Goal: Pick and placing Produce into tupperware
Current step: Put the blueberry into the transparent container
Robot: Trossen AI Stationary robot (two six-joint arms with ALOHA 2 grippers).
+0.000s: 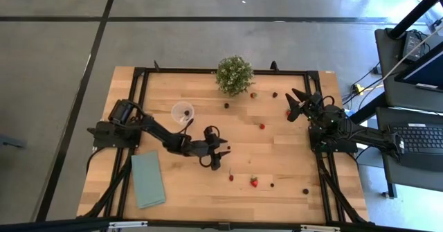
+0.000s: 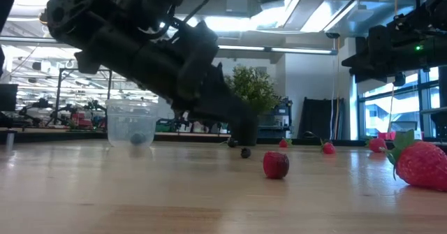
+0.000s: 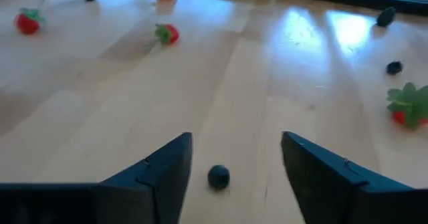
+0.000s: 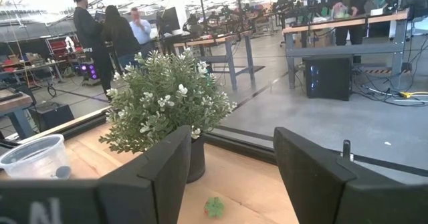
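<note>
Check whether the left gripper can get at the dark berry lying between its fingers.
Probably yes. The left gripper sits low over the table with open fingers either side of the dark berry, and nothing lies between them. The clear cup stands well off to the side.

Overhead, table-level, two wrist views

wooden table (image 1: pixel 277 164) | on it: clear cup (image 1: pixel 182 112), potted plant (image 1: pixel 233 75), teal cloth (image 1: pixel 147 179), scattered berries (image 1: pixel 254 182)
</note>
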